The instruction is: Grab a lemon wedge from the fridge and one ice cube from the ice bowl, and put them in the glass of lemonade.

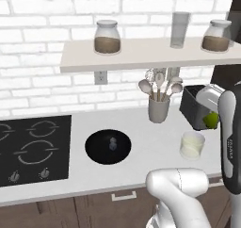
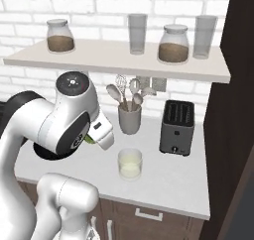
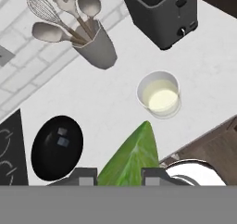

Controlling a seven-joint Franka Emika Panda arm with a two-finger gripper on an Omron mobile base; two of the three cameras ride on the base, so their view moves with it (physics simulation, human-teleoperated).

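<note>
1. Nearest you, in the hand view, the small yellow-green lemon wedge (image 3: 132,160) sits between the two dark finger tips of the gripper (image 3: 119,176); the claw is closed on it, and the fruit juts forward from the tips.
2. In the left base view you can see the same wedge as a green patch at the gripper, in front of the dark toaster and above the counter.
3. The short clear glass of lemonade (image 3: 159,94) stands on the white counter (image 3: 106,102), ahead of the held wedge and below it. It holds pale whitish-yellow liquid, and I see nothing else floating in it.
4. Judged from this, you are on the carry step: wedge in hand, not yet dropped. Your next move calls for bringing the wedge squarely over the glass mouth, lowering, then releasing. The wedge is small next to the rim, so alignment should be forgiving.
5. The wide, shallow black ice bowl (image 1: 108,146) lies on the counter between the black stovetop (image 1: 33,149) and the glass. Pale ice cubes (image 1: 112,142) rest in its middle; one is still to be fetched.
6. The grey utensil cup (image 2: 129,119) holds spoons and a whisk, just behind the glass.
</note>
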